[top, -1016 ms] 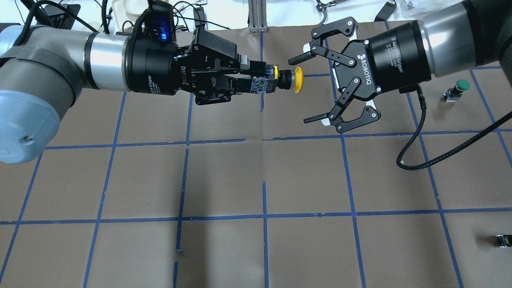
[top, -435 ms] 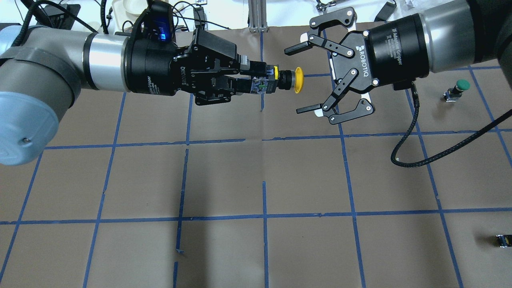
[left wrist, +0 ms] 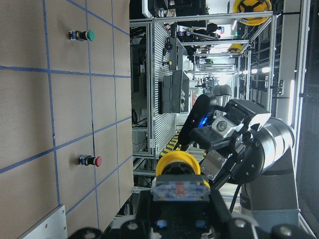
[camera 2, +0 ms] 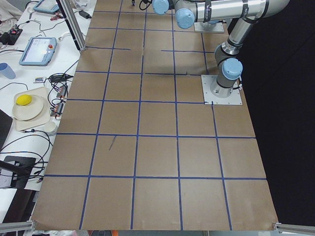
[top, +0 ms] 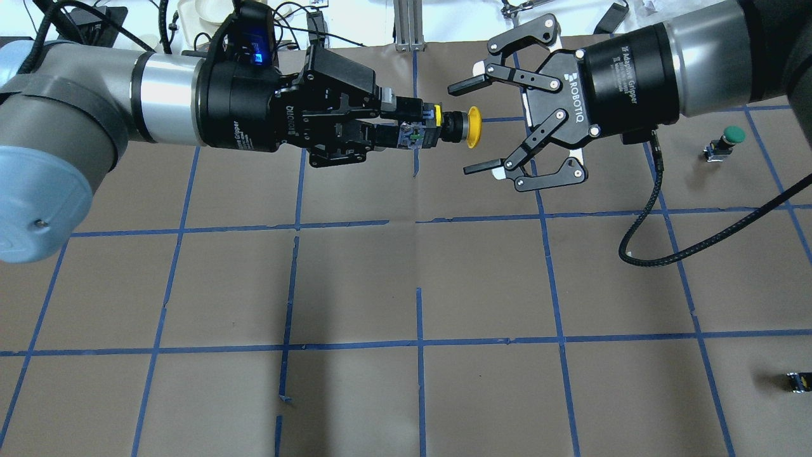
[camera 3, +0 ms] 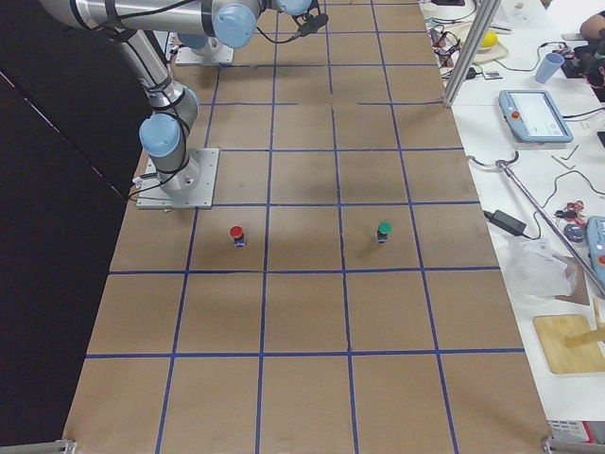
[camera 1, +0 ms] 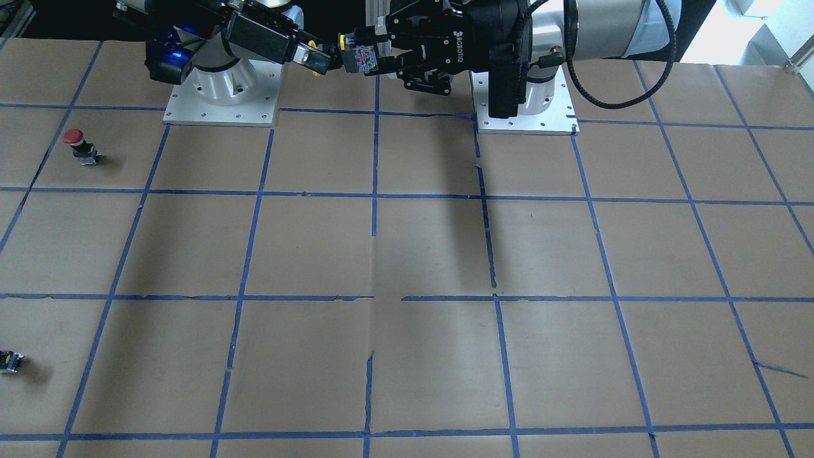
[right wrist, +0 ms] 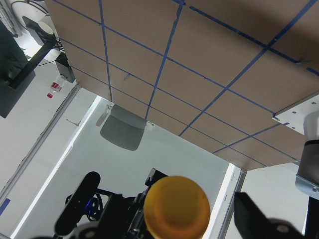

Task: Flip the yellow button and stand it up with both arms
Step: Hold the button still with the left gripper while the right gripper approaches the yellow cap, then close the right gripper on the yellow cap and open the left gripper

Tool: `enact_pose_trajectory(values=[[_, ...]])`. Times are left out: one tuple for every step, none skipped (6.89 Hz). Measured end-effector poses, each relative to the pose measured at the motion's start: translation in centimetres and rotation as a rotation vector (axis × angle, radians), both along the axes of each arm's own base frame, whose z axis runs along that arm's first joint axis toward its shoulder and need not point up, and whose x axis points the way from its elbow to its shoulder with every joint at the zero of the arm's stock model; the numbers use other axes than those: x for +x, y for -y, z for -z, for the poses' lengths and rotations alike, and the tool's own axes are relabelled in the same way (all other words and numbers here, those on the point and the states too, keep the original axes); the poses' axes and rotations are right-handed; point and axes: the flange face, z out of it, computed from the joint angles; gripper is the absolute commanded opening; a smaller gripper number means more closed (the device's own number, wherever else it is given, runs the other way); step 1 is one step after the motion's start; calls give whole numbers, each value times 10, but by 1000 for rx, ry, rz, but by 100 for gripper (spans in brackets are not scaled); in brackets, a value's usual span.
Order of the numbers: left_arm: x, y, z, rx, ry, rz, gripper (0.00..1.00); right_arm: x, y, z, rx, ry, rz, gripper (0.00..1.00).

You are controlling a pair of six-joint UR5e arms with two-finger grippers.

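Observation:
The yellow button (top: pixel 472 127) hangs level above the table, its cap pointing at my right arm. My left gripper (top: pixel 398 125) is shut on its black-and-grey switch body. My right gripper (top: pixel 467 126) is open, and its fingertips (top: pixel 462 84) stand on either side of the cap without touching it. In the left wrist view the cap (left wrist: pixel 178 165) sits above the held body, with the right gripper (left wrist: pixel 234 149) beyond it. In the right wrist view the cap (right wrist: pixel 177 206) fills the lower middle. In the front view the button (camera 1: pixel 360 57) is between both grippers.
A green-capped button (top: pixel 727 142) stands at the far right of the table. A red-capped button (camera 1: pixel 80 145) stands near the right arm's base plate (camera 1: pixel 219 95). Cables and clutter line the table's back edge.
My right gripper has moved left toward the button and stayed open; its fingertips now straddle the yellow cap. The left gripper and the button have not moved.

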Motion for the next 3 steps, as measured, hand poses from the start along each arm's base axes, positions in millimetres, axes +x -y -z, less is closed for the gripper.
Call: enact_pose_trajectory(values=[[0, -1, -1, -1, 0, 0, 11, 0, 0, 0, 2, -3, 0, 31], [0, -3, -3, -3, 0, 0, 13, 0, 0, 1, 2, -6, 0, 31], [0, -4, -4, -7, 1, 0, 83, -1, 0, 0, 4, -8, 1, 31]])
